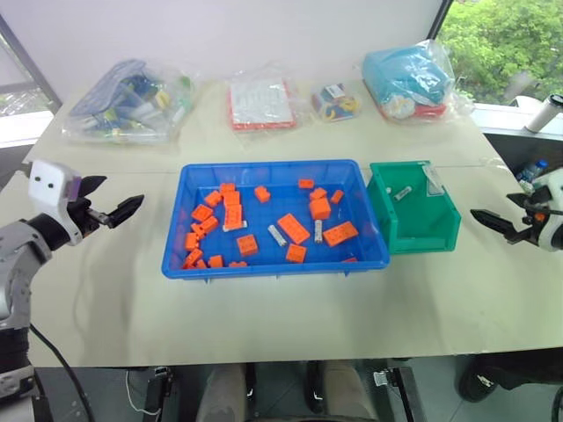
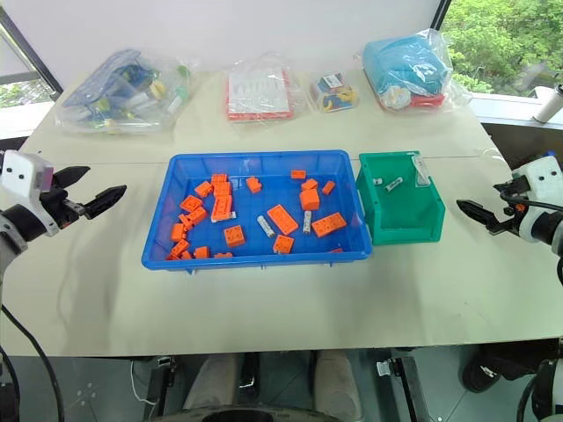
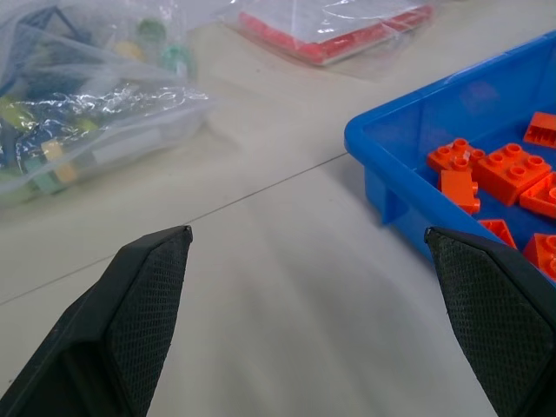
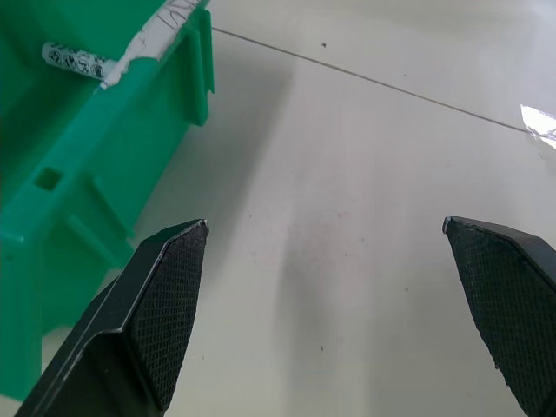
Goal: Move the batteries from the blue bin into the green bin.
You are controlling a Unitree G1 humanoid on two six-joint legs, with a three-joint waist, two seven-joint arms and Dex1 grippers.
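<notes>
The blue bin (image 1: pixel 273 165) sits mid-table, holding many orange blocks (image 1: pixel 293 228) and a few silver-white batteries (image 1: pixel 276 235) (image 1: pixel 318 230). Touching its right side is the green bin (image 1: pixel 413 236), with a battery (image 1: pixel 403 192) lying inside, also seen as a battery (image 4: pixel 76 61) in the right wrist view. My left gripper (image 1: pixel 119 195) hovers open left of the blue bin, nothing between its fingers (image 3: pixel 148 295). To the right of the green bin my right gripper (image 1: pixel 493 209) is open and empty above bare table, its fingers (image 4: pixel 165 295) wide apart.
Along the table's back edge lie a clear bag of mixed parts (image 1: pixel 127 101), a red-and-white packet (image 1: pixel 261 104), a small bag (image 1: pixel 335 101) and a blue bag (image 1: pixel 409 81). A white roll (image 1: pixel 545 112) stands on the ledge at the far right.
</notes>
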